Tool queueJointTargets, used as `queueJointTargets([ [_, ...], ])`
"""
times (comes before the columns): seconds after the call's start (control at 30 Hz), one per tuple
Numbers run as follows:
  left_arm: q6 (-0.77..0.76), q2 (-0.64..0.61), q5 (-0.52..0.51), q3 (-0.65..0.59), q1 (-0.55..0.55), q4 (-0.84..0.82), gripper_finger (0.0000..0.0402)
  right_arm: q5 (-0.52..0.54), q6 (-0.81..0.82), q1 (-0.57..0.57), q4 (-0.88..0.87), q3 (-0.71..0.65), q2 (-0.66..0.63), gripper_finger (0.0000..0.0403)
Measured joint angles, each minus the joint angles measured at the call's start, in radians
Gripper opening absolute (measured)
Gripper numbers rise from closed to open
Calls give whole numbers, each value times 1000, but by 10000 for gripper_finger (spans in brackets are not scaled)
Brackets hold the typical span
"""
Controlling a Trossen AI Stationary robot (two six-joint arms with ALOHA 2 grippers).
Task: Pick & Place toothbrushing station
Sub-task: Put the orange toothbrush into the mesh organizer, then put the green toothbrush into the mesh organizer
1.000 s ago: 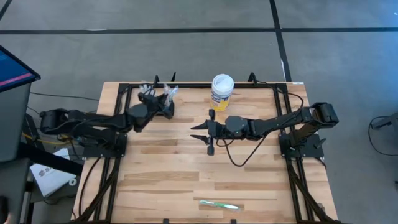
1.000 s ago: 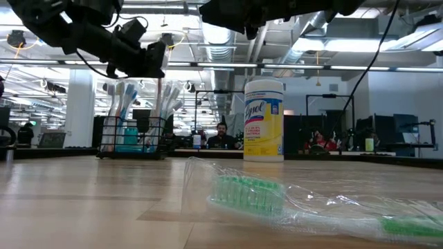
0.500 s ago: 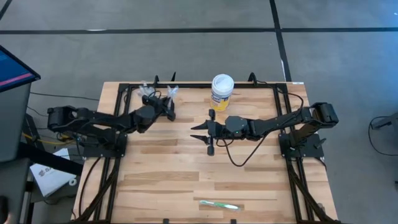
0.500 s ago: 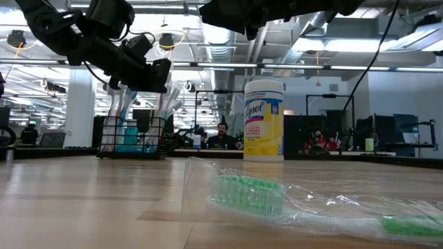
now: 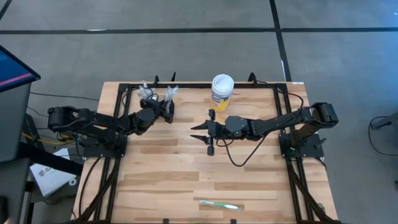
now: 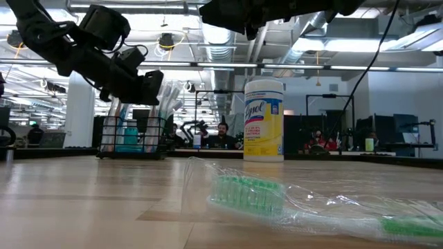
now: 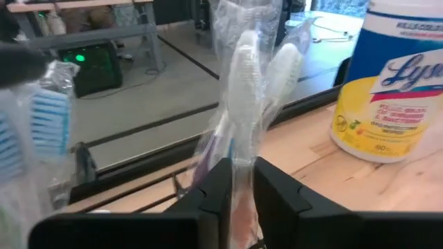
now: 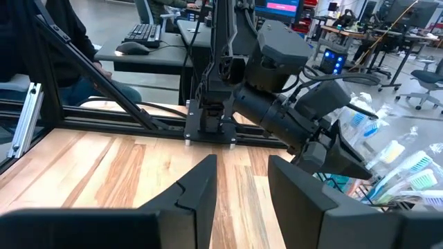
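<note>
The toothbrushing station, a low black wire basket [image 5: 155,98] [image 6: 131,138], stands at the table's far left with several plastic-wrapped toothbrushes upright in it. My left gripper [image 5: 165,107] [image 6: 149,86] is just above the basket's right end, closed to a narrow gap on one wrapped white toothbrush [image 7: 242,83]. My right gripper [image 5: 198,132] [image 8: 242,187] hovers open over the table's middle, holding nothing. Another wrapped, green toothbrush [image 5: 219,205] [image 6: 291,200] lies flat by the near edge. My left gripper pinches the wrapped toothbrush between its two fingers at the handle [image 7: 241,176], below the bristle head. The fingers come nearly level from the table's left side and lie across the handle. The brush stands upright, head up; its lower end is hidden below the fingers.
A white-lidded, yellow-labelled Lysol tub [image 5: 222,92] [image 6: 264,119] stands at the far edge, right of the basket. A black frame rail [image 5: 205,85] runs along the far edge. Bare wood lies between the arms and the near edge.
My left gripper has come down toward the basket with the wrapped toothbrush, which has sunk in among the other brushes standing there. My right arm has kept still.
</note>
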Motion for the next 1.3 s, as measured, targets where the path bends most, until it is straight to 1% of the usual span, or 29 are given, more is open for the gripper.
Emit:
queueJointTargets([
  [0.13,-2,0,15,0,0,6,64,0,0,0,0,0,0,120],
  [0.33,4,-2,-24,0,0,19,82,0,0,0,0,0,0,120],
  [0.5,11,-41,-25,0,2,21,100,0,0,0,0,0,0,120],
  [0.83,107,-155,-12,0,-26,10,135,0,0,0,-14,0,0,120],
  [1.1,200,-247,-9,0,-80,-4,133,0,0,0,-26,0,0,120],
  [1.3,287,-296,-11,0,-153,-51,125,0,0,12,-55,0,0,120],
])
